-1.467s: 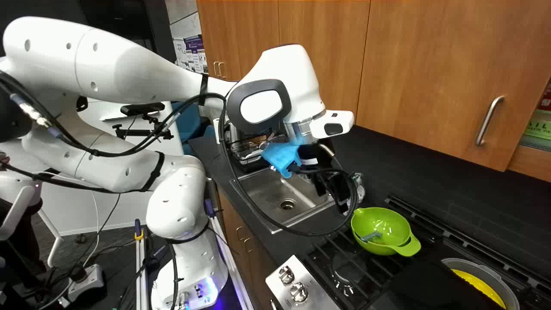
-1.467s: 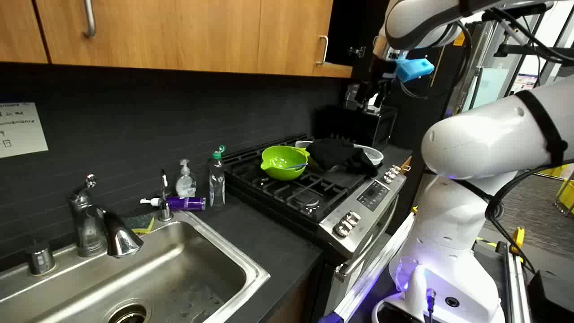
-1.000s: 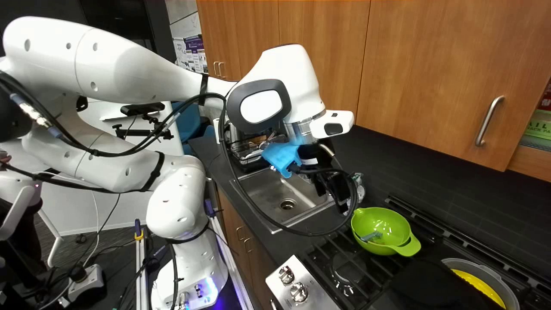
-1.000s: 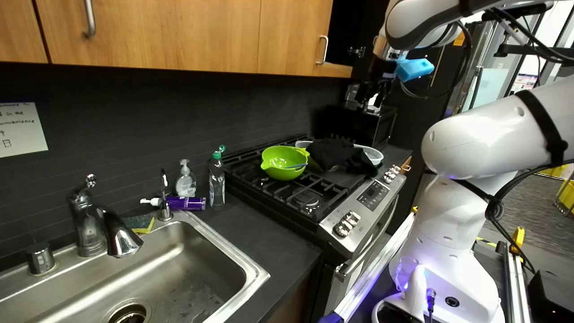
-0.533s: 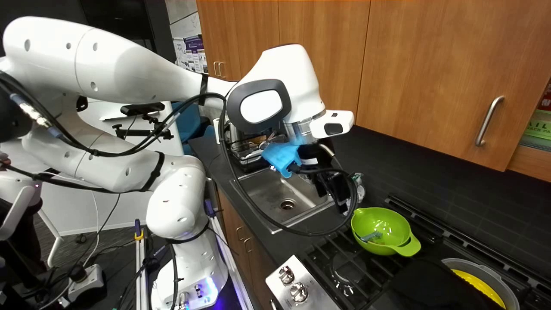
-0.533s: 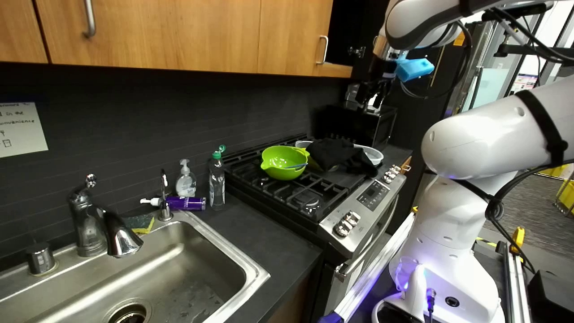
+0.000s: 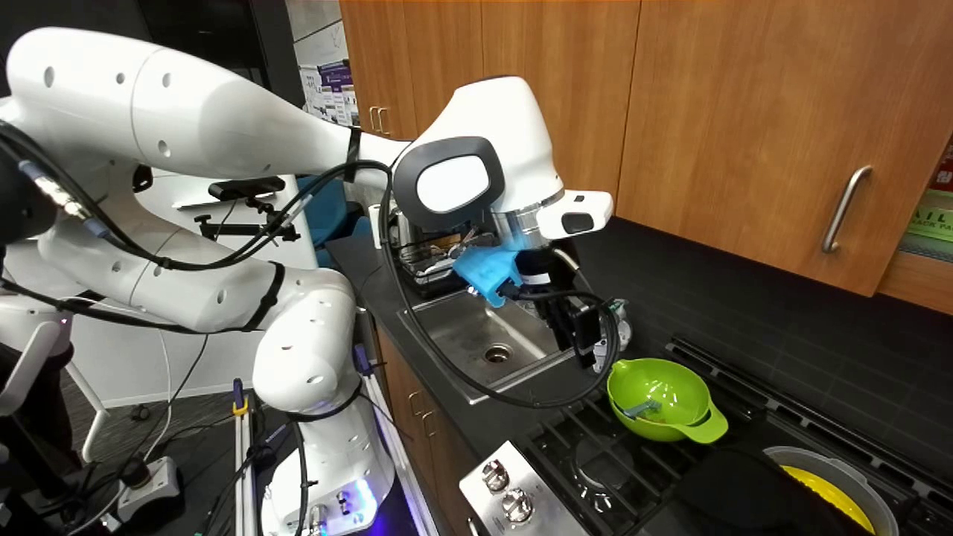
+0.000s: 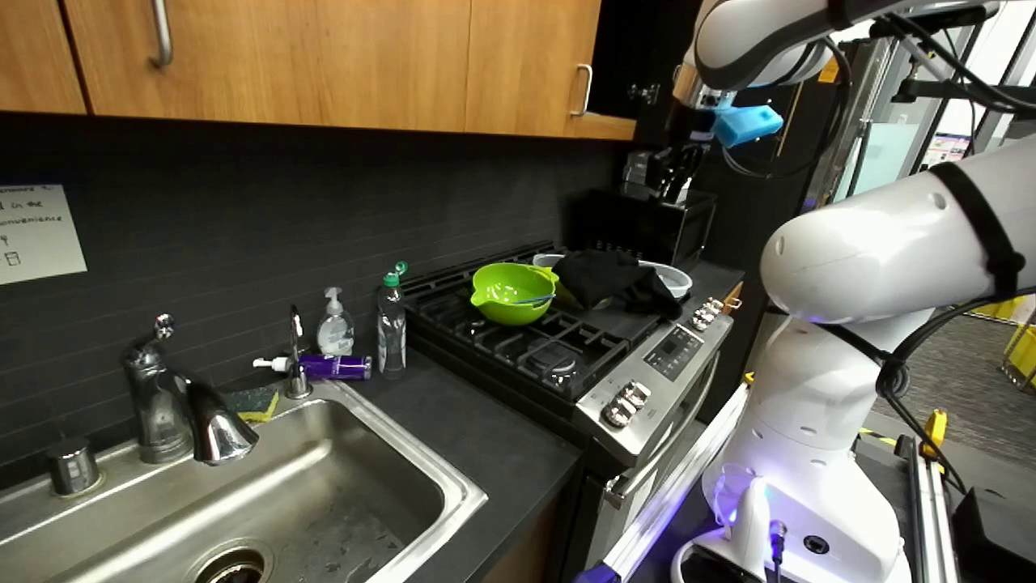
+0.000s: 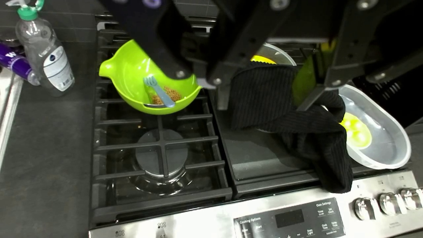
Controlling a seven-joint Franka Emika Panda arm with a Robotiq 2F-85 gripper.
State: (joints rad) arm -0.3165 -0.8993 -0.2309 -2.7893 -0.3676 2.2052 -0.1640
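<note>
My gripper (image 9: 261, 107) is raised above the stove in the wrist view, empty, with its fingers part way apart. It also shows in both exterior views (image 7: 584, 353) (image 8: 673, 188). A dull green patch (image 9: 303, 82) shows along the right finger; I cannot tell what it is. Below the gripper lies a crumpled black ribbed cloth (image 9: 264, 96), also in an exterior view (image 8: 603, 279). Left of it a green bowl (image 9: 127, 72) holds a blue fork (image 9: 160, 92) and brown grains (image 9: 173, 94). Right of it a clear container (image 9: 391, 148) holds something yellow (image 9: 355, 130).
A gas burner grate (image 9: 162, 143) lies before the bowl. A soap bottle (image 9: 49, 59) and a purple bottle (image 9: 16, 62) stand left, near the sink (image 8: 465, 494). Wooden cabinets (image 8: 518, 61) hang above. A black box-like appliance (image 8: 696, 235) stands behind the stove's far end.
The gripper's fingers have moved closer together since half a second ago. The arm has hardly moved, and the bowl, cloth and containers lie as before.
</note>
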